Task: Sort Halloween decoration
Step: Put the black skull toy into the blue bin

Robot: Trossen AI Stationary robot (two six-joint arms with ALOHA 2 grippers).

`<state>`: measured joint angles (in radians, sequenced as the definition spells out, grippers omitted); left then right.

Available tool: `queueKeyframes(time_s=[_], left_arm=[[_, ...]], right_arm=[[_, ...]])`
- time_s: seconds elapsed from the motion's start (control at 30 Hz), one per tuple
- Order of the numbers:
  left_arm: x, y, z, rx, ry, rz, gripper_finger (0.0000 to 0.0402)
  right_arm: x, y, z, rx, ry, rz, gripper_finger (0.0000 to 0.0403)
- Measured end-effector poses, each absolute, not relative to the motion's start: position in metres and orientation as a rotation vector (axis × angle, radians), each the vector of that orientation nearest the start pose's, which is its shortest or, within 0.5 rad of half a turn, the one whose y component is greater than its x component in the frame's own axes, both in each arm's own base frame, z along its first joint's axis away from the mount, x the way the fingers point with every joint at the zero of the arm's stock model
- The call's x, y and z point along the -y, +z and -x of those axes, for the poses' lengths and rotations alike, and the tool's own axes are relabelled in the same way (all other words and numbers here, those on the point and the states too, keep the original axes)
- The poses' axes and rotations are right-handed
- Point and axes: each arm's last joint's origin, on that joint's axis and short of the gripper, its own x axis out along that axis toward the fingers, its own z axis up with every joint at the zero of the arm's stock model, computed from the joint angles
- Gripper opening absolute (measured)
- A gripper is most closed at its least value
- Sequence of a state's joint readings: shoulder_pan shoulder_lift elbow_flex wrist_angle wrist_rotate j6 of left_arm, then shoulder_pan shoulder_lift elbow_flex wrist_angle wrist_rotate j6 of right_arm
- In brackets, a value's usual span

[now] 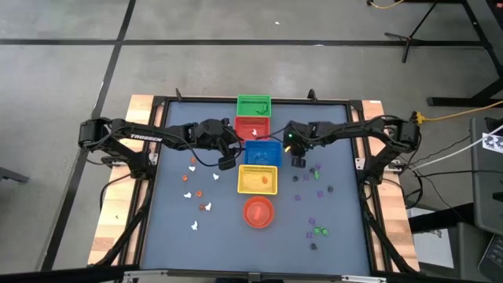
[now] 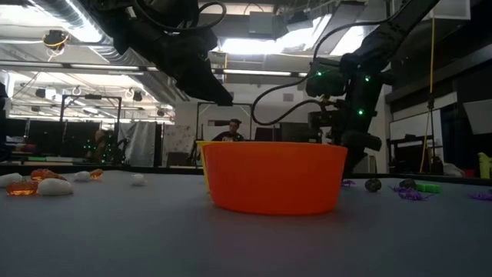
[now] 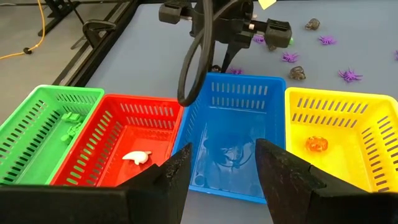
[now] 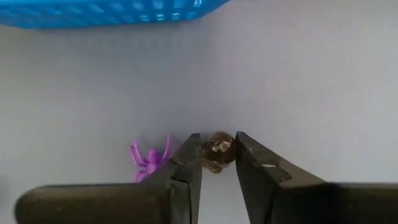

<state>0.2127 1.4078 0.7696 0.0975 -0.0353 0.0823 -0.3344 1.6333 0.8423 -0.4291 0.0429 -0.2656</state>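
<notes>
We see a grey-blue desk point(image 1: 173, 228) in a workshop; right end effector point(image 4: 217, 155) pinching a small brown trinket point(image 4: 217, 150); left end effector point(image 3: 217, 171) spread

I see four square baskets in a row down the table's middle — green basket point(image 1: 254, 104), red basket point(image 1: 253, 127), blue basket point(image 1: 262, 152), yellow basket point(image 1: 257, 179). The blue one sits just beside the right gripper, on its inner side. The round orange bowl point(image 1: 258, 211) lies beyond the yellow basket — farthest from that gripper.
</notes>
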Motion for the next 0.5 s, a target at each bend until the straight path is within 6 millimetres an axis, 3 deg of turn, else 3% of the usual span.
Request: queueKeyframes(time_s=[0.3, 0.5], left_arm=[[-0.063, 0.216, -0.286, -0.549, 0.219, -0.032, 0.016], [-0.063, 0.216, -0.286, -0.549, 0.219, -0.032, 0.016]], right_arm=[[0.101, 0.188, -0.285, -1.287, -0.16, 0.048, 0.0068], [0.103, 0.221, -0.301, -1.198, -0.116, 0.006, 0.0074]])
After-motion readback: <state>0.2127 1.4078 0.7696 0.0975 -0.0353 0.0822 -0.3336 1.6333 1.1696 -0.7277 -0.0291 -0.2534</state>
